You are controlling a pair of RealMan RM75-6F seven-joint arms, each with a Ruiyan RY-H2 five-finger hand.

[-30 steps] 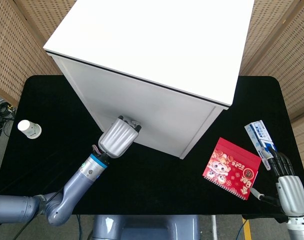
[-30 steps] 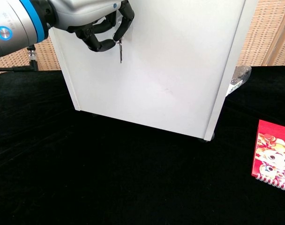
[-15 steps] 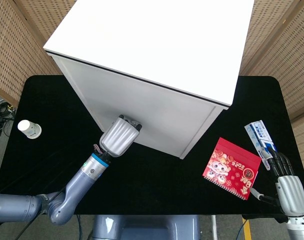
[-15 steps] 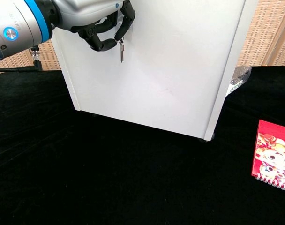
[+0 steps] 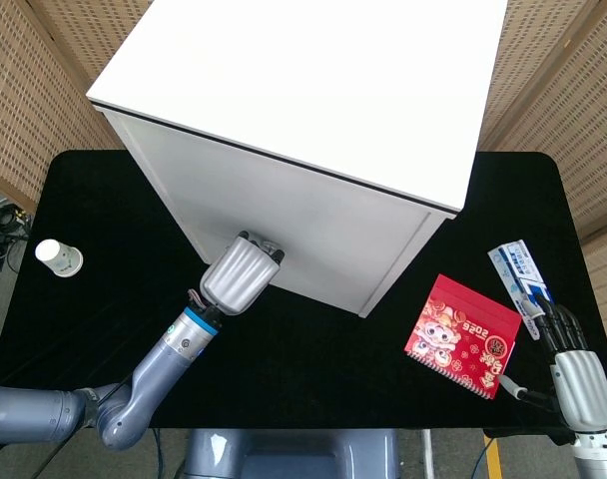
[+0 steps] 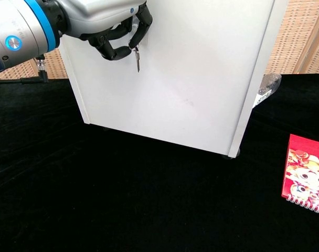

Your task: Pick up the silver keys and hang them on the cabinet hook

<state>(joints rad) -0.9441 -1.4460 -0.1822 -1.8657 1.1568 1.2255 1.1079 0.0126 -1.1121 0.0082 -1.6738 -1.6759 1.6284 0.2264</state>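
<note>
Upper left in the chest view, the left hand (image 6: 104, 23) pinches the silver keys (image 6: 137, 56) in curled fingers against the cabinet (image 6: 201, 79) front. The right hand (image 5: 580, 371), fingers apart, is held above the surface (image 5: 313, 369) edge, lower right.

A black table (image 5: 313, 349) carries several items; a small white paper cup (image 5: 58, 258) stands upside down near the left edge, well apart from everything else; a red spiral-bound notebook (image 5: 462, 335) with cartoon figures on the cover lies flat toward the right side, its wire binding along the near edge; a blue-and-white box (image 5: 519, 274) lies just beyond the notebook, close to the right edge; perforated tan wall panels (image 5: 44, 90) stand behind the table on both sides.
</note>
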